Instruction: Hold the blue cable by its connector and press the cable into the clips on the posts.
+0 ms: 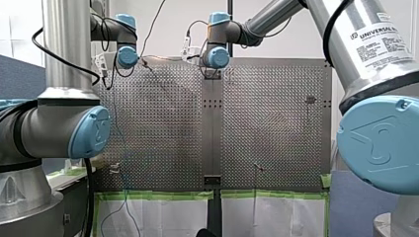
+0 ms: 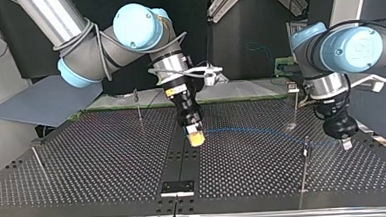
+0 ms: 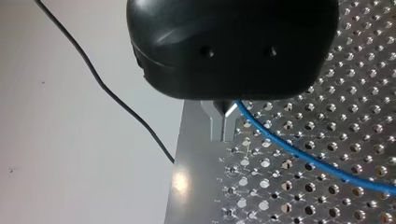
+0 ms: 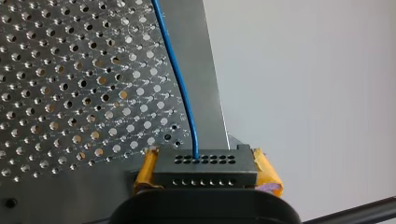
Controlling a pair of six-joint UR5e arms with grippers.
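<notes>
The cable point(image 2: 262, 131): thin, blue, light, floppy. It sags in a shallow arc just over the table point(image 2: 108, 158), strung between both claws. My read: it has no stiffness to push with, so it only goes where both ends steer it, and it needs some tension to seat on a post. The jacket is probably slick and could slide through a pinch.

The connector point(image 4: 205, 167): small black block with rows of holes, rigid, the one solid place to hold. The cable exits its face mid-row. The bend at that exit looks like the weak spot, so no sideways yanking there.

My right claw point(image 4: 205, 170) is clamped on the connector, yellow pads point(image 4: 268, 170) on its two short ends. My left claw point(image 3: 223, 119) has its metal fingers pinched together on the cable further along, with the cable leaving beside the base of the fingers across the table.

The posts point(image 2: 306, 155) are thin uprights. One is just beside the cable near my left claw, one is behind that point(image 2: 295, 108), and another is well apart at the top view's left point(image 2: 138, 105). The cable isn't seated on any that I can see; the post tops are too small to read.

Views:
- **Top view:** the only one with the full span, both claws, and the posts against the cable.
- **Right wrist view:** the only one showing the connector and pad contact; in the top view it's just a yellow blob.
- **Left wrist view:** the only one showing the pinch on the cable.
- **Front view:** wrist joints hide both claws, and the cable is barely traceable.
</notes>
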